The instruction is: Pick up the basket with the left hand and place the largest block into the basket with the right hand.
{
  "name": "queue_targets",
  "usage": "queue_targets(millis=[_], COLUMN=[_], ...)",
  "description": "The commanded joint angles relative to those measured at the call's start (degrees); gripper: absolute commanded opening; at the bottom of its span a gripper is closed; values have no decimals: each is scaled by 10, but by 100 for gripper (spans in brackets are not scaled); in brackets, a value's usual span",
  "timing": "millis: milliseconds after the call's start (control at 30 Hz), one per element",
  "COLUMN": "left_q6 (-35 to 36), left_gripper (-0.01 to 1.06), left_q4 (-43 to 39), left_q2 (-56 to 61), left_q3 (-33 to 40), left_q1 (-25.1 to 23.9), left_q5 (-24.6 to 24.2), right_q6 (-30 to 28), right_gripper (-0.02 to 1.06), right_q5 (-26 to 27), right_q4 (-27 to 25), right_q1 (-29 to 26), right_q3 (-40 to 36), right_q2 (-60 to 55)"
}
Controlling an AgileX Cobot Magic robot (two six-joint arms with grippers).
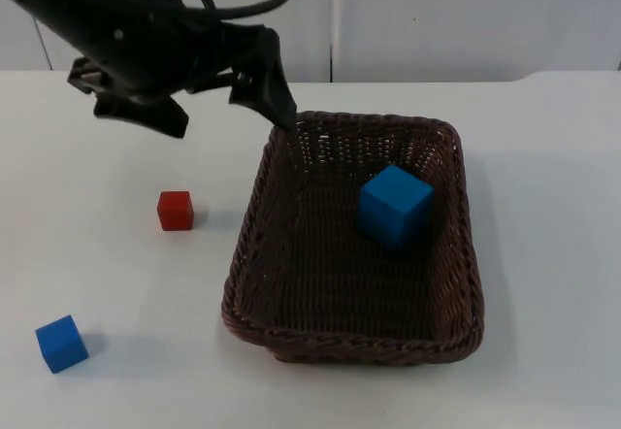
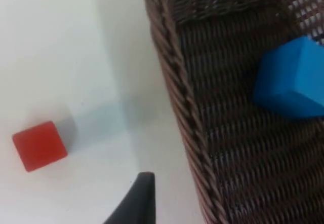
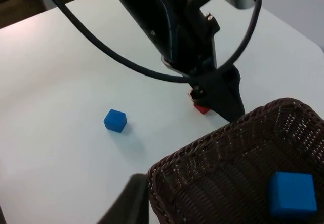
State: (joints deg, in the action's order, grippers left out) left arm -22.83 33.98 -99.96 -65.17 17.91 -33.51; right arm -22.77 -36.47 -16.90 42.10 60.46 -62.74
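Observation:
A dark brown wicker basket (image 1: 250,217) rests on the white table, and the large blue block (image 1: 394,206) lies inside it toward the far right. My left gripper (image 1: 282,115) hovers at the basket's far left corner, open. In the left wrist view one of its fingertips (image 2: 141,197) stands just outside the rim (image 2: 171,67), apart from it, with the blue block (image 2: 291,79) inside. My right gripper (image 3: 132,202) is held high in front of the basket (image 3: 202,150), looking down on the blue block (image 3: 292,193).
A small red block (image 1: 176,210) (image 2: 39,146) (image 3: 201,108) lies left of the basket. A small blue block (image 1: 62,343) (image 3: 115,120) sits near the front left. The left arm (image 1: 126,41) spans the back left of the table.

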Motion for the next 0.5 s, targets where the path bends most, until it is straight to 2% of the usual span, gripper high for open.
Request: queue_targets(millis=[0, 100, 467], left_q6=[7, 7, 7], left_gripper=[105, 105, 105], left_q4=[-14, -21, -36], left_q2=[22, 45, 147], left_q3=[-2, 2, 83], left_q1=[0, 0, 0], left_q5=[-15, -28, -12], right_q6=[0, 0, 6], right_gripper=[105, 105, 105], right_q5=[6, 6, 6], right_q4=[3, 3, 3], right_q1=[4, 4, 4], right_q3=[-2, -2, -2], right_q2=[4, 4, 24])
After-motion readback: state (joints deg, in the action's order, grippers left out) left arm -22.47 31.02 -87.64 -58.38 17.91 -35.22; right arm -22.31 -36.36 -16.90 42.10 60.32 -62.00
